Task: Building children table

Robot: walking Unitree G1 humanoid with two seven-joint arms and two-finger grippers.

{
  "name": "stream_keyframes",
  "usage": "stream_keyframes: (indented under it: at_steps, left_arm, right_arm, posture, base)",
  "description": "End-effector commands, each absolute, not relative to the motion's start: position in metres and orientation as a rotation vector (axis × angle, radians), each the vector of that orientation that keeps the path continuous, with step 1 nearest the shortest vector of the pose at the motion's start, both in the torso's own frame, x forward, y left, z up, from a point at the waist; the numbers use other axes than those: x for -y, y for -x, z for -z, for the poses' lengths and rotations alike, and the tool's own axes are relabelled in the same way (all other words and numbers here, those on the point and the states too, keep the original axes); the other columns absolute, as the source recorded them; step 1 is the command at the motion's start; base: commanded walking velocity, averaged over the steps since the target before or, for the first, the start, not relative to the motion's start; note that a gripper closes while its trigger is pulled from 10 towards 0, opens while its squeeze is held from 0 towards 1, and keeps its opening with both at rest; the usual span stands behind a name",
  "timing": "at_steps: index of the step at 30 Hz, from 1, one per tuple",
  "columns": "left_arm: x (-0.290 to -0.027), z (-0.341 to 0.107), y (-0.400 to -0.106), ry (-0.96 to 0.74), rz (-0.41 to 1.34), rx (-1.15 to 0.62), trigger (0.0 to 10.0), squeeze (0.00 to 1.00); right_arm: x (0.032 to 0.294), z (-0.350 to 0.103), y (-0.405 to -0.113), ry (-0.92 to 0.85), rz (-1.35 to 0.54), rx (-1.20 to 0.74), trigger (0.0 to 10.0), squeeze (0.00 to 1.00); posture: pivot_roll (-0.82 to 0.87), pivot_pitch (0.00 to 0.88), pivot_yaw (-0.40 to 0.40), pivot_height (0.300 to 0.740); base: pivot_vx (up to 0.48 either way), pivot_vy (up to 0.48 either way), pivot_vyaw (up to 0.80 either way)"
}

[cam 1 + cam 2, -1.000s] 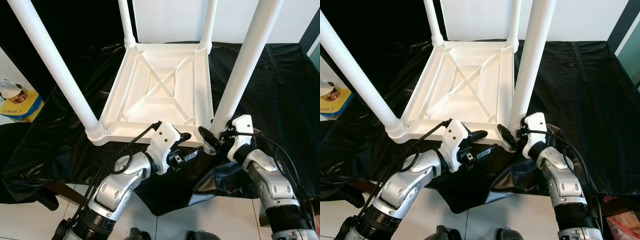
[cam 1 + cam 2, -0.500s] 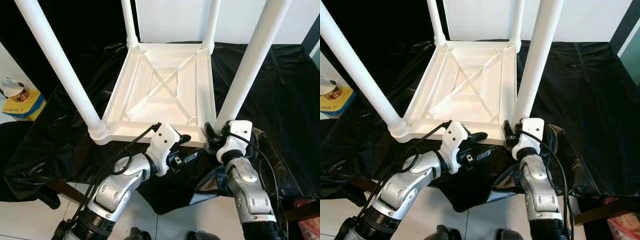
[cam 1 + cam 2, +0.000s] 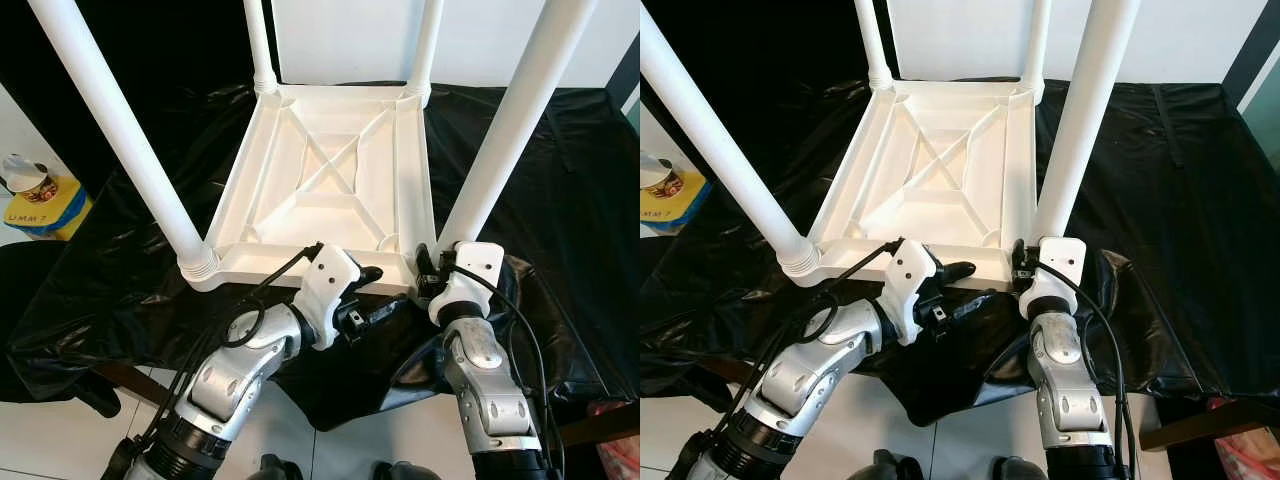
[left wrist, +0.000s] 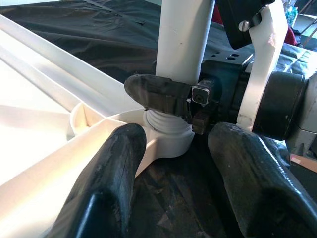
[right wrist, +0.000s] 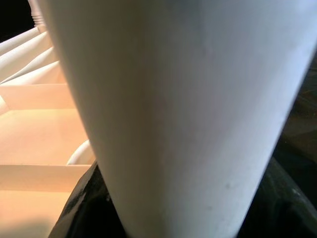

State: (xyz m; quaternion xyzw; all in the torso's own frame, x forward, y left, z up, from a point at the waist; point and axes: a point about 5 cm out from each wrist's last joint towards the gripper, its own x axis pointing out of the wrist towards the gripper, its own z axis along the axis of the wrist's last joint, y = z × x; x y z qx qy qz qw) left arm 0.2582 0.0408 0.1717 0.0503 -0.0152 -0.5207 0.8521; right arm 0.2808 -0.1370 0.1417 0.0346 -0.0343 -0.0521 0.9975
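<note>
A white children's table [image 3: 330, 170] lies upside down on a black plastic sheet, its legs pointing up. My right gripper [image 3: 430, 272] is shut on the near right leg [image 3: 510, 130], just above its threaded base; in the left wrist view one of its fingers [image 4: 158, 94] wraps that leg. The right wrist view looks straight onto the leg [image 5: 173, 109]. My left gripper [image 3: 383, 291] is open at the table's near rim, close to the same corner. One of its fingers [image 4: 119, 163] lies over the rim, the other over the sheet. The near left leg [image 3: 120, 130] stands in its socket.
The black sheet [image 3: 560, 150] covers the low surface and hangs over its near edge onto the tiled floor [image 3: 380, 440]. A yellow and blue box [image 3: 40, 205] with a cup on it sits at the left. A white panel [image 3: 340, 40] stands behind the table.
My right arm has swung inward and its gripper has closed around the base of the near right leg. The left gripper has stayed put.
</note>
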Motion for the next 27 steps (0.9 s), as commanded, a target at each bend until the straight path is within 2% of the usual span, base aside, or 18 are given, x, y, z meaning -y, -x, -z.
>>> stream_keyframes:
  at_steps: [1,5,6,7,17,18,19,21,27]
  left_arm:
    - [-0.041,-0.167,-0.256,-0.118,1.131,0.014,10.0,0.0]
    - [-0.04,-0.167,-0.256,-0.115,1.128,0.012,10.0,0.0]
    - [-0.04,-0.167,-0.256,-0.115,1.126,0.013,10.0,0.0]
    - [-0.04,-0.167,-0.256,-0.114,1.122,0.014,10.0,0.0]
    - [-0.04,-0.166,-0.258,-0.112,1.085,0.015,10.0,0.0]
    - [-0.039,-0.166,-0.258,-0.112,1.084,0.013,10.0,0.0]
    - [-0.039,-0.165,-0.258,-0.113,1.085,0.011,10.0,0.0]
    - [-0.039,-0.165,-0.258,-0.113,1.085,0.011,10.0,0.0]
    - [-0.039,-0.164,-0.259,-0.132,1.093,0.005,10.0,0.0]
  right_arm:
    - [0.129,-0.126,-0.276,-0.123,0.108,-0.018,10.0,0.0]
    - [0.128,-0.129,-0.277,-0.106,0.097,0.002,10.0,0.0]
    - [0.128,-0.131,-0.276,-0.101,0.09,0.017,10.0,0.43]
    - [0.129,-0.134,-0.276,-0.094,0.064,0.039,10.0,1.0]
    - [0.153,-0.145,-0.273,-0.057,-0.111,0.107,10.0,1.0]
    - [0.156,-0.145,-0.273,-0.053,-0.153,0.108,10.0,0.17]
    - [0.159,-0.145,-0.273,-0.045,-0.209,0.101,10.0,0.0]
    - [0.159,-0.145,-0.273,-0.045,-0.209,0.101,10.0,0.0]
    - [0.172,-0.149,-0.281,0.013,-0.433,0.091,10.0,0.0]
  posture:
    - [-0.13,0.122,0.021,0.74]
    - [-0.13,0.12,0.017,0.74]
    - [-0.13,0.118,0.012,0.74]
    - [-0.13,0.116,0.008,0.74]
    - [-0.13,0.113,-0.001,0.74]
    - [-0.13,0.114,0.001,0.74]
    - [-0.13,0.114,0.004,0.74]
    - [-0.13,0.114,0.004,0.74]
    - [-0.14,0.114,0.009,0.74]
  base:
    - [0.0,0.0,0.0]
    - [0.0,0.0,0.0]
    - [0.0,0.0,0.0]
    - [0.0,0.0,0.0]
    - [0.0,0.0,0.0]
    - [0.0,0.0,0.0]
    - [0.0,0.0,0.0]
    - [0.0,0.0,0.0]
    - [0.0,0.0,0.0]
